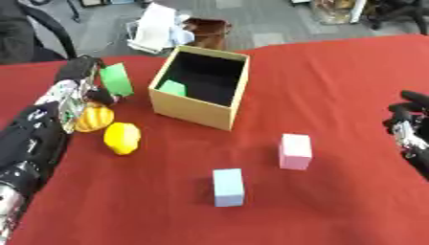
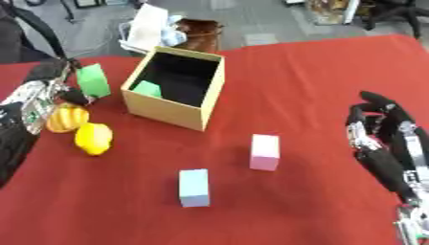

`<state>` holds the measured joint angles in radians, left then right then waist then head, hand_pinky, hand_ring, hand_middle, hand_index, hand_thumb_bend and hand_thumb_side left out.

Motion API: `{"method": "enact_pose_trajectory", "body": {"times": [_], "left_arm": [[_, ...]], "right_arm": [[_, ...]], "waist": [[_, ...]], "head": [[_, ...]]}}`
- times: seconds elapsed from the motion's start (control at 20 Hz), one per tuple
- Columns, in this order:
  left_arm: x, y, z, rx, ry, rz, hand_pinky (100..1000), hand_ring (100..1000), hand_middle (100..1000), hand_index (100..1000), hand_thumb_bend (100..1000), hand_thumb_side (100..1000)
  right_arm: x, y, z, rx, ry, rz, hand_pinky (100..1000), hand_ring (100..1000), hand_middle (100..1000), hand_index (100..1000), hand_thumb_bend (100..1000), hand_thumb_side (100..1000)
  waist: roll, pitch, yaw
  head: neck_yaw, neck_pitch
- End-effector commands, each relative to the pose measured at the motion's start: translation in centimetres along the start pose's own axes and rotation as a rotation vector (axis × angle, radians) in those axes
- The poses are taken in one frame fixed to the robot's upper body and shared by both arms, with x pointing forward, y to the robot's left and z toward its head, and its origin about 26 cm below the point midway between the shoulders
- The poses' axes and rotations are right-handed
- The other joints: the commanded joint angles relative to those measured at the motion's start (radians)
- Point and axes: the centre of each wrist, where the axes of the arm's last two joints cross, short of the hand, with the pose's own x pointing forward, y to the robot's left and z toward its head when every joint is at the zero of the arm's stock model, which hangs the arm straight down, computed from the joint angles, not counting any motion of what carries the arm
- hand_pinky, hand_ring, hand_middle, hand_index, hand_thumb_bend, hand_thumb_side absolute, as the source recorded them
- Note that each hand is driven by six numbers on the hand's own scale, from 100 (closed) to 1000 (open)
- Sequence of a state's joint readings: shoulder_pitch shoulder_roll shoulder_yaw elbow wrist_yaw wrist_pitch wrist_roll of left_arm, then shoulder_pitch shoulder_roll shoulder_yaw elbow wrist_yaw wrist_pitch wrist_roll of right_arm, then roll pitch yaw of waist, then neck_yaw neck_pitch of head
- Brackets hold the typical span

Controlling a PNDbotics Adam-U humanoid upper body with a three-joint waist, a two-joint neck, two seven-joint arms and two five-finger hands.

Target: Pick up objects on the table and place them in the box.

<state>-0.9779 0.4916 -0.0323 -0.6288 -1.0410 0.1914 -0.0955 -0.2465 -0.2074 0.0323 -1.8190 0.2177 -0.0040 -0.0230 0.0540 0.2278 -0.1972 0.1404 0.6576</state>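
About to grip: green cube, at the open fingers of the left hand [image 1: 77,76], near the table's far left edge, just left of the box.
Box: open tan cardboard box [image 1: 191,111] on the red tablecloth [image 1: 335,86], toward the far edge, left of centre; small green piece [image 1: 174,87] already inside against the left wall.
Right hand: idle at the right edge [image 2: 381,139], fingers relaxed and holding nothing.
Waiting: yellow lemon-shaped fruit [image 1: 122,138] and orange ridged pumpkin-like object [image 1: 94,118] near the left edge, beside the left forearm; pink cube [image 1: 295,151] and light blue cube [image 1: 228,187] toward the near edge, well apart from the box.
Step in hand, judged: grasping green block on the table.
Doing it well: lifting clear of the left wall, centring above the dark opening, releasing only once fully inside the rim; avoiding a nudge to the wall.
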Motion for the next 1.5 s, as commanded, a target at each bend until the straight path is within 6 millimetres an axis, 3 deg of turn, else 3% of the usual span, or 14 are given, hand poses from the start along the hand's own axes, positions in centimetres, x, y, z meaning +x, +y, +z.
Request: {"method": "enact_pose_trajectory", "body": {"times": [0.05, 0.15, 0.25, 0.5, 1.0, 1.15, 1.3, 1.5], "left_arm": [[-0.4, 1.0, -0.1, -0.022, -0.010, -0.014, 688, 635, 716, 840, 571, 226], [-0.4, 1.1, -0.1, -0.031, -0.015, -0.017, 663, 607, 682, 817, 544, 192], [-0.3, 1.3, -0.1, -0.016, -0.013, -0.018, 620, 552, 610, 769, 467, 102], [-0.2, 2.3, 0.0, 0.090, -0.001, -0.035, 580, 507, 547, 719, 386, 100], [0.3, 5.3, 0.4, 0.178, -0.071, -0.037, 566, 493, 524, 698, 401, 100], [0.4, 5.7, 0.5, 0.177, -0.084, -0.046, 607, 526, 574, 749, 478, 100], [0.4, 6.1, 0.6, 0.168, -0.088, -0.067, 706, 639, 711, 842, 562, 119], [-0.3, 6.6, 0.4, 0.135, -0.074, -0.081, 750, 700, 761, 868, 613, 158]], "right_arm": [[0.6, -0.4, -0.4, 0.003, -0.029, 0.010, 622, 627, 674, 855, 100, 527], [0.6, -0.4, -0.4, 0.003, -0.028, 0.010, 622, 627, 674, 855, 100, 527], [0.6, -0.4, -0.4, 0.003, -0.029, 0.010, 622, 627, 674, 855, 100, 528], [0.6, -0.4, -0.4, 0.002, -0.030, 0.010, 622, 627, 674, 855, 100, 528], [0.7, -0.5, -0.4, 0.000, -0.030, 0.013, 623, 627, 674, 855, 100, 527], [0.7, -0.5, -0.5, -0.001, -0.031, 0.012, 623, 627, 674, 855, 100, 527], [0.6, -0.4, -0.4, 0.000, -0.029, 0.013, 622, 627, 674, 855, 100, 529], [0.6, -0.4, -0.4, 0.006, -0.030, 0.012, 622, 627, 673, 855, 100, 535]], "waist": [[0.010, -0.003, 0.000], [0.009, -0.003, 0.000], [0.008, -0.004, 0.001], [0.007, -0.007, 0.002], [0.006, -0.011, 0.007], [0.006, -0.013, 0.005], [0.007, -0.013, 0.003], [0.011, -0.007, -0.004]], "head": [[0.001, -0.011], [0.001, -0.010], [0.001, -0.010], [0.001, -0.011], [-0.001, -0.015], [-0.001, -0.017], [0.000, -0.018], [0.005, -0.023]]}}
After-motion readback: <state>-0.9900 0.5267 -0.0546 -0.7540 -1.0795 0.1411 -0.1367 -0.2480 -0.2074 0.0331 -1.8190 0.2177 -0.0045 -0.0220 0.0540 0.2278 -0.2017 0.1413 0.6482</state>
